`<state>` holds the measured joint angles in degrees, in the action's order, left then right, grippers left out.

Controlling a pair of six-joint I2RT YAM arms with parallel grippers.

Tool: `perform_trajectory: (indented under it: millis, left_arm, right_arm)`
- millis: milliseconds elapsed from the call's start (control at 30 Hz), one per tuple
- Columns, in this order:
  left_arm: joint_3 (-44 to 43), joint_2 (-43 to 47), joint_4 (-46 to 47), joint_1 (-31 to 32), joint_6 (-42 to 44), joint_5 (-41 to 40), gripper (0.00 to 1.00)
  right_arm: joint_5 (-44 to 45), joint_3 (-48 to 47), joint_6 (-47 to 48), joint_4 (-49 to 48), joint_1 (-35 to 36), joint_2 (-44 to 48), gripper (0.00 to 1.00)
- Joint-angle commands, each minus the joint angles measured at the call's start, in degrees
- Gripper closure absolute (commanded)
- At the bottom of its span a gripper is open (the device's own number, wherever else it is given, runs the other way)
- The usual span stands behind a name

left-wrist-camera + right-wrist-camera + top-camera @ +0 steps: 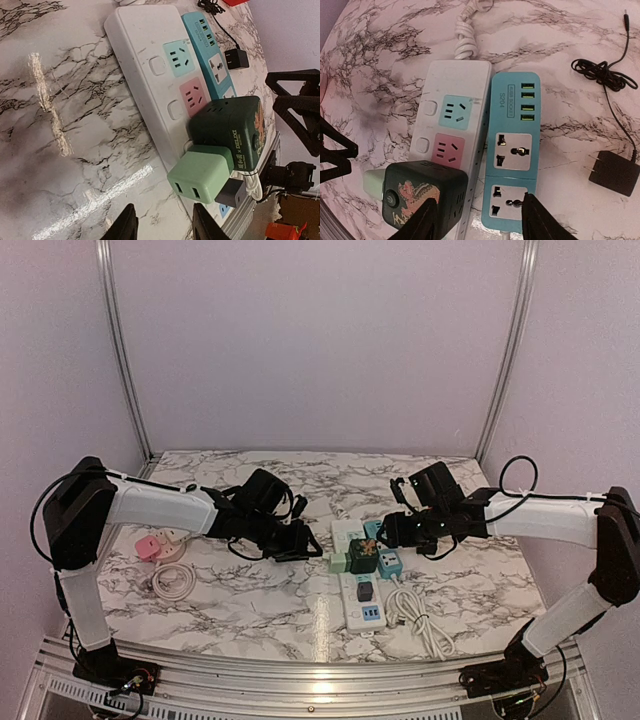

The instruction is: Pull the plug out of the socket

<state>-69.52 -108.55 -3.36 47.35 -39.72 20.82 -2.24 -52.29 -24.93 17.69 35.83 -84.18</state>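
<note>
- Right gripper (481,222) was partly open and empty; the boxy dark-green plug (422,192) sat lower left, against one fingertip.
- Left gripper (162,226) was likewise partly open, holding nothing.
- Glossy white socket strip (455,80).

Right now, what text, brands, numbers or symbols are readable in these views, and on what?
"× DELIXI" on the side of the dark green cube adapter.
"S204" in a boxed label on the blue power strip.
Power symbol on the adapter's round button.
Small characters beside "DELIXI": too small to read.
Top view: nothing readable.
</note>
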Motion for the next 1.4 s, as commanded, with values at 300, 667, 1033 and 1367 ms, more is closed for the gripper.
perform_trajectory:
  millis: [300,667,1033,1367]
  left_arm:
    - [6.7,0.7,18.6,-0.7,-11.2,7.2,0.43]
    - [7.4,-0.5,18.0,-0.2,-11.1,6.9,0.37]
    - [0.9,-2.3,8.9,-0.6,-5.3,4.5,0.37]
    - [-14.5,-10.9,-2.0,-1.7,-0.7,2.6,0.47]
  right_arm:
    - [-2.3,0.5,-2.9,-1.6,3.3,-0.6,0.48]
    - [-2.2,-0.8,-0.5,-0.9,3.8,0.0,0.48]
    - [3.8,-5.8,9.5,7.4,5.2,0.3,0.35]
    - [9.4,-6.3,15.8,7.7,6.0,0.3,0.26]
